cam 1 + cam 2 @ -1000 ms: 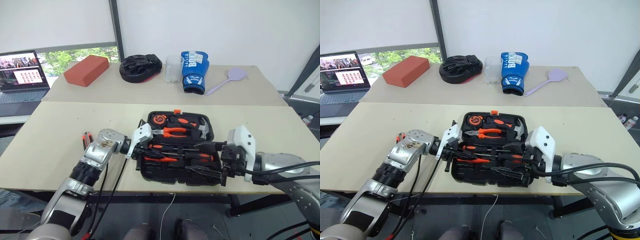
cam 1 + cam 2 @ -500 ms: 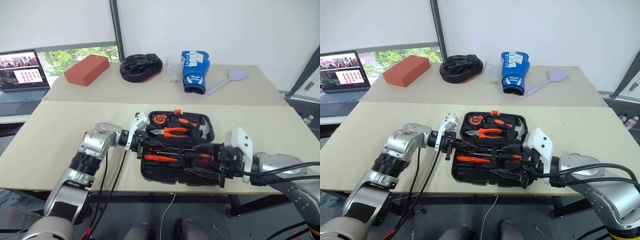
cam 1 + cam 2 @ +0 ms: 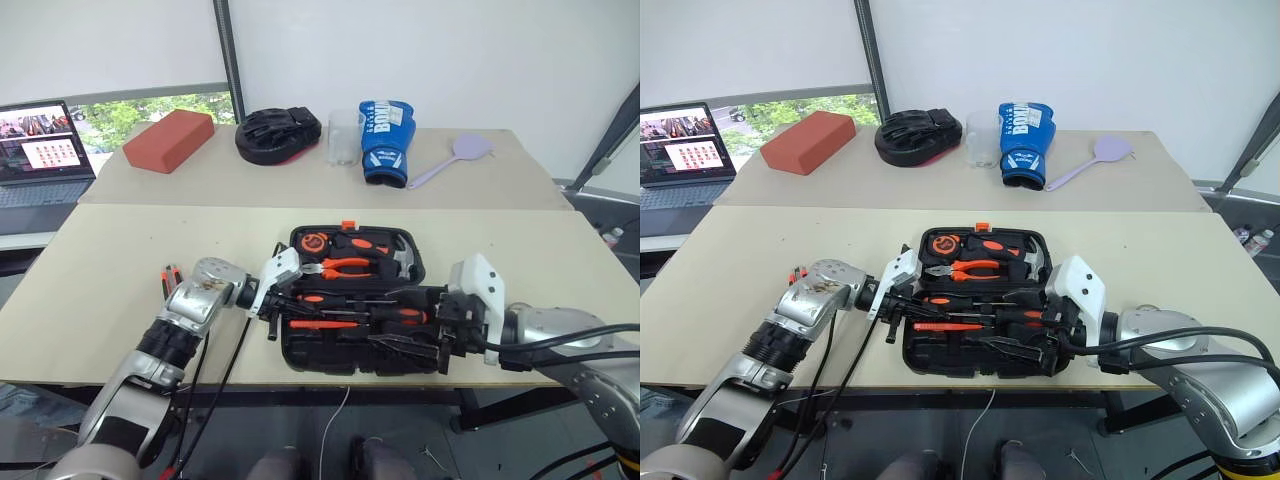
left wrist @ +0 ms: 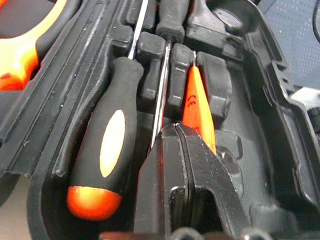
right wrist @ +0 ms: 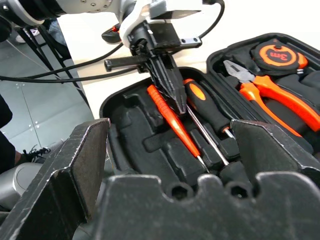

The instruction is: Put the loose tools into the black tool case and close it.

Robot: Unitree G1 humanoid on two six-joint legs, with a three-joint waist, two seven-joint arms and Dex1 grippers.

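The black tool case point(image 3: 352, 300) lies open on the counter point(image 3: 100, 270). Its screwdriver point(image 5: 210, 112) and orange tester pen point(image 5: 172, 120) lie lengthwise, tips rightward. Left tool point(image 5: 172, 95) closed over them; right tool point(image 3: 440, 335) gapes wide.

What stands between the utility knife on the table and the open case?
The left arm: the utility knife lies on its outer side, and the shut left gripper reaches into the black tool case.
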